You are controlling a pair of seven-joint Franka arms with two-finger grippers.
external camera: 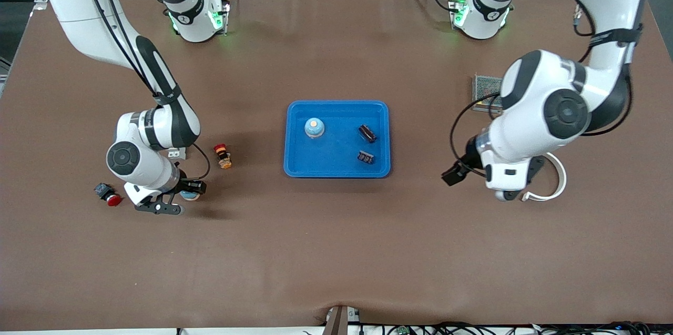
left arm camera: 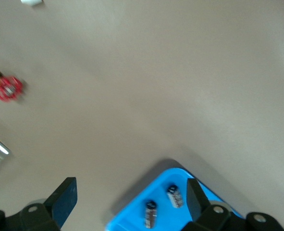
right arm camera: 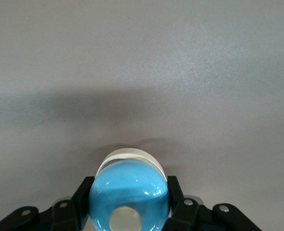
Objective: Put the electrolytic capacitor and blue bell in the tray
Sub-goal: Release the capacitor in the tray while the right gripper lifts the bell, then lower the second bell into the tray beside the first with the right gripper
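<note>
Brown table (external camera: 336,251), matte, spanning the whole workspace.

Blue tray (external camera: 294,166): centre of table, already holding one blue bell (external camera: 314,127) and two dark capacitors (external camera: 367,133), (external camera: 365,156).

Second blue bell (right arm camera: 129,195): toward the right arm's end of the table, well apart from the tray, nearer the front camera than the tray's middle. Pinched at the dome's sides between the fingers (right arm camera: 81,202) of the right gripper (external camera: 181,199); pale base rim showing just past the dome. Cannot tell whether lifted or resting on the table.

Left gripper (left arm camera: 127,204): over bare table at the left arm's end, moving, fingers (left arm camera: 65,199) spread wide, nothing between them.

Key relation, as a judgement: tray lies from the held bell toward the table's centre, slightly farther from the front camera; right arm the nearer and the one gripping; carry needs enough lift to clear the raised rim, and bare tray floor remains for the drop.

Also present: red-capped button (external camera: 223,156) between bell and tray; red-and-black button (external camera: 108,194) beside the right gripper; grey mesh box (external camera: 483,90) and white curved piece (external camera: 557,182) at the left arm's end.
</note>
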